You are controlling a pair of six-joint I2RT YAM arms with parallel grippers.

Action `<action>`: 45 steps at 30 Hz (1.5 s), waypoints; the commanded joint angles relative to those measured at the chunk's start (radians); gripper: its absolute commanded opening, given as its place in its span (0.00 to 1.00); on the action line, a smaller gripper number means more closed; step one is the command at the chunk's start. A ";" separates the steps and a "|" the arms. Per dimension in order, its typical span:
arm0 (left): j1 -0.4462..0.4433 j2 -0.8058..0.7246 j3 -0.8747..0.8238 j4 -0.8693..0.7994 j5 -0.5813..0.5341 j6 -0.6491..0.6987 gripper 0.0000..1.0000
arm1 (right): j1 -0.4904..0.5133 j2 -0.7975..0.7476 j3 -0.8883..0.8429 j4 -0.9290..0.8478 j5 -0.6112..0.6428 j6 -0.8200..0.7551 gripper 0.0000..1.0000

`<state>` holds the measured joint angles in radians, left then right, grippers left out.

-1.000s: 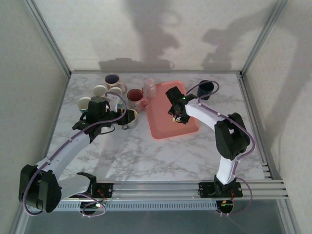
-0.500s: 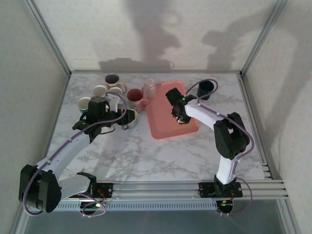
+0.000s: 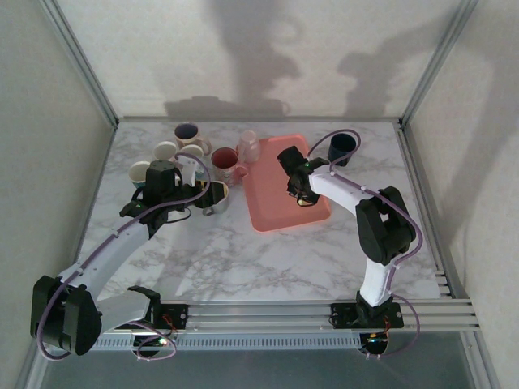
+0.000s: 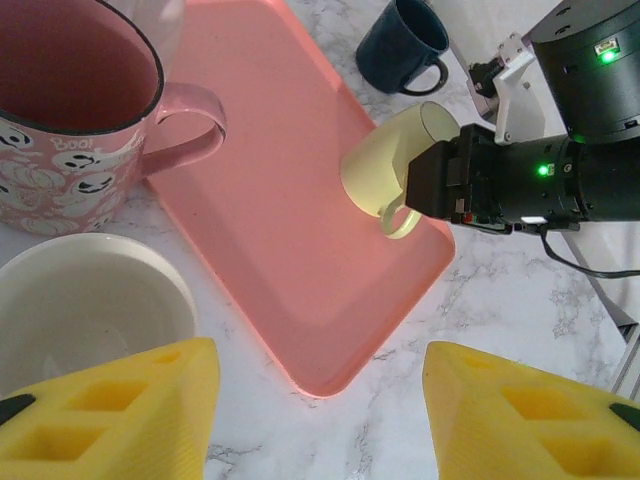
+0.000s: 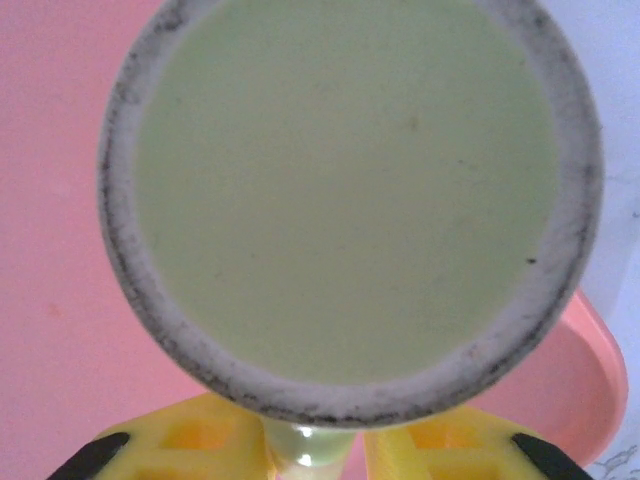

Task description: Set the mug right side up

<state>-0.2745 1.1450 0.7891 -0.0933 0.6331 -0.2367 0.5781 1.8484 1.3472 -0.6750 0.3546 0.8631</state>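
Note:
The pale yellow-green mug [image 5: 350, 200] shows me its flat base with a gritty unglazed ring. Its handle sits between the yellow fingers [image 5: 190, 440] of my right gripper [image 5: 305, 455], which is shut on it. In the left wrist view the mug [image 4: 385, 165] stands upside down on the pink tray [image 4: 270, 230], with its base pointing up. My left gripper [image 4: 320, 420] stands open over the marble by the tray's near corner, holding nothing. From above, the right gripper [image 3: 297, 193] is over the tray [image 3: 272, 207].
A pink patterned mug [image 4: 70, 120] and a white mug [image 4: 85, 310] stand left of the tray, close to my left gripper [image 3: 209, 197]. A navy mug [image 4: 400, 45] lies beyond the tray. More mugs [image 3: 188, 134] cluster at the back left.
My right gripper has closed on the mug's handle and shifted slightly over the tray. The left arm has stayed put.

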 commanded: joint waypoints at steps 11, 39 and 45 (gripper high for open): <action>-0.003 -0.007 -0.008 0.021 0.010 -0.010 0.56 | -0.016 -0.050 -0.093 0.098 0.032 -0.042 0.06; -0.055 -0.118 -0.240 0.612 0.032 -0.754 0.61 | -0.048 -0.511 -0.195 0.574 -0.548 -0.088 0.00; -0.089 -0.134 -0.240 0.692 -0.003 -0.821 0.63 | -0.049 -0.548 -0.192 0.693 -0.648 -0.047 0.00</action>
<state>-0.3511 1.0370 0.5587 0.4904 0.6529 -0.9871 0.5327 1.3586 1.1255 -0.1638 -0.2119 0.8017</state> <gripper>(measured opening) 0.632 0.165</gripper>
